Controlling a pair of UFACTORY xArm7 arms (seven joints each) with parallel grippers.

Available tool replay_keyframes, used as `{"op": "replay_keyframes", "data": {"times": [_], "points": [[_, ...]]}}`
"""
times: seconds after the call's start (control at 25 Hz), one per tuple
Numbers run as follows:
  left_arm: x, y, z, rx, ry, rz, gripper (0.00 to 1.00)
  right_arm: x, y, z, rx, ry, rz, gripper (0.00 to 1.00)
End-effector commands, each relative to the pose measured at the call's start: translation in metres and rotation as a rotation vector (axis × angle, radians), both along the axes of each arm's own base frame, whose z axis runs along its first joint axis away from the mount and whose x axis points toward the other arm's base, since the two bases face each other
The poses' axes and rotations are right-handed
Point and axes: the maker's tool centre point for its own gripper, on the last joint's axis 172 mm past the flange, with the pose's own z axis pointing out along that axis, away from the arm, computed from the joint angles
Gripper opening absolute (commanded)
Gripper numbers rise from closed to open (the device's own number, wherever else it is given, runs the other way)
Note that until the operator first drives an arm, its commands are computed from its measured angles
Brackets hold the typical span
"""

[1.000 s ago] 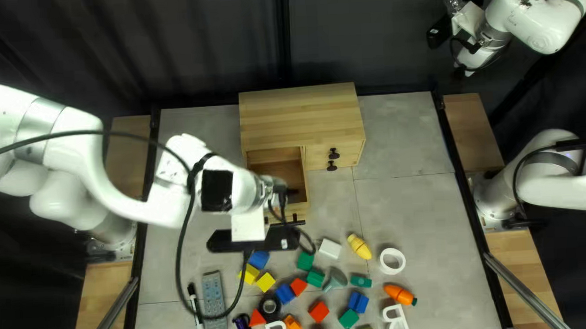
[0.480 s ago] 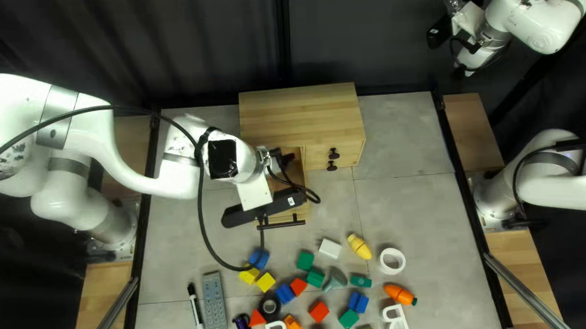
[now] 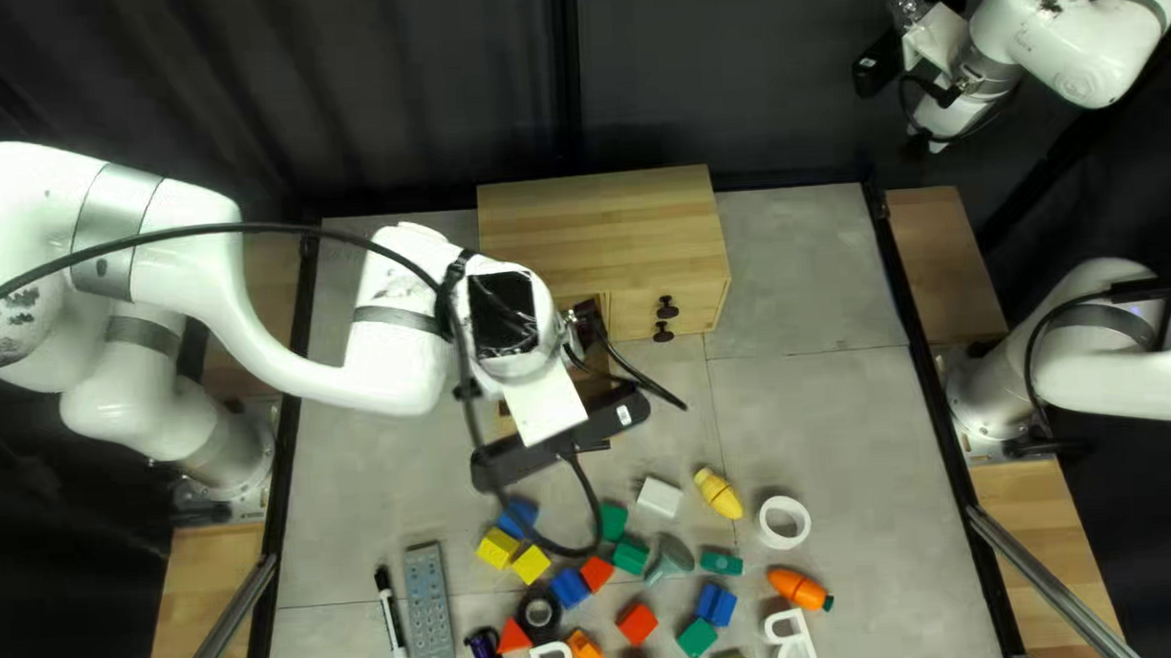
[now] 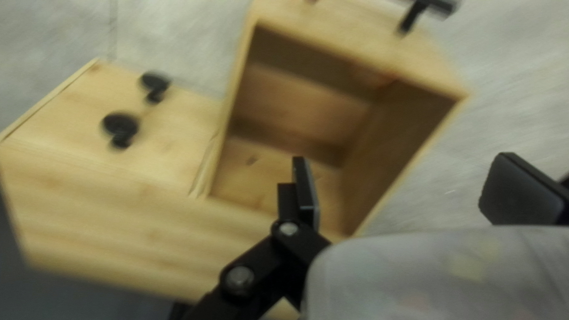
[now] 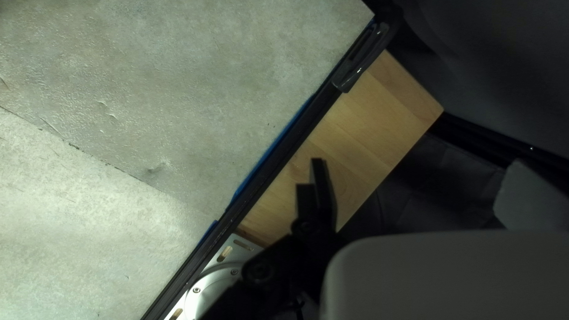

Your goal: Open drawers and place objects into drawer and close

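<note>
The wooden cabinet (image 3: pixel 600 228) stands at the table's far edge, its large drawer pulled out under my left gripper (image 3: pixel 559 437). In the left wrist view the open drawer (image 4: pixel 355 77) shows a bare interior. Open and holding nothing, my left gripper (image 4: pixel 415 188) has one finger over the drawer and the other outside its side wall. Two black knobs (image 4: pixel 120 124) mark the closed front beside it. My right gripper (image 3: pixel 911 38) is raised at the top right of the top left view; the right gripper (image 5: pixel 422 192) is open, with nothing between its fingers.
Colored blocks (image 3: pixel 637 623), a yellow corn-like toy (image 3: pixel 719 493), a carrot (image 3: pixel 800 588), a white ring (image 3: pixel 784 522), a remote (image 3: pixel 428 607) and a marker (image 3: pixel 391 617) lie toward the near side. Left arm's cable hangs over the nearer blocks.
My left gripper has moved right and toward the cabinet in the top left view, turning as it went. The right arm and the loose objects have stayed put.
</note>
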Motion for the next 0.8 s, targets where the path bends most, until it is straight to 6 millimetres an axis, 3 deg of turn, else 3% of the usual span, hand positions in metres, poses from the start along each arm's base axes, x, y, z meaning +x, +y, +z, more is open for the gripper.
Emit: {"op": "replay_keyframes", "data": {"times": [0.04, 0.16, 0.32, 0.52, 0.8], "points": [[-0.032, -0.066, -0.012, 0.016, 0.035, -0.062, 1.00, 0.000, 0.000, 0.000, 0.000, 0.000, 0.000, 1.00], [-0.049, -0.106, -0.029, 0.107, 0.057, -0.227, 1.00, 0.000, 0.000, 0.000, 0.000, 0.000, 0.000, 1.00], [-0.065, -0.122, -0.058, 0.190, 0.076, -0.446, 1.00, 0.000, 0.000, 0.000, 0.000, 0.000, 0.000, 1.00], [-0.070, -0.119, -0.090, 0.224, 0.101, -0.656, 1.00, 0.000, 0.000, 0.000, 0.000, 0.000, 0.000, 1.00], [-0.065, -0.094, -0.134, 0.190, 0.119, -0.823, 1.00, 0.000, 0.000, 0.000, 0.000, 0.000, 0.000, 1.00]]}}
